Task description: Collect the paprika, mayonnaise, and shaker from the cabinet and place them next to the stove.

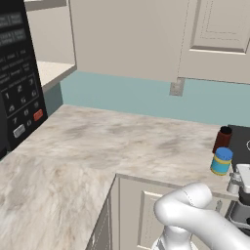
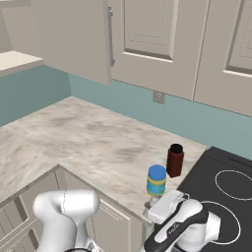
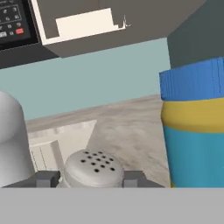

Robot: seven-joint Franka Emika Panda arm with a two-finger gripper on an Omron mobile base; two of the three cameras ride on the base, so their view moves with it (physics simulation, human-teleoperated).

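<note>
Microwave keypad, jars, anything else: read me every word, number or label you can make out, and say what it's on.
Microwave keypad: pale markings on the buttons, too blurred to read.
Mayonnaise: blue and yellow bands, no text.
Paprika: plain dark red, no label.
Shaker: just holes in the top, no writing.
Nothing is legible.

Mayonnaise (image 2: 157, 180) stands on counter (image 2: 93, 142) before paprika (image 2: 174, 160), beside stove (image 2: 224, 189).

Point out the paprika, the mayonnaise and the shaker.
paprika (image 2: 174, 161): right base view, middle of the dark red body.
mayonnaise (image 2: 156, 182): right base view, yellow band under the blue lid.
shaker (image 3: 92, 168): hand view, perforated top.
</note>
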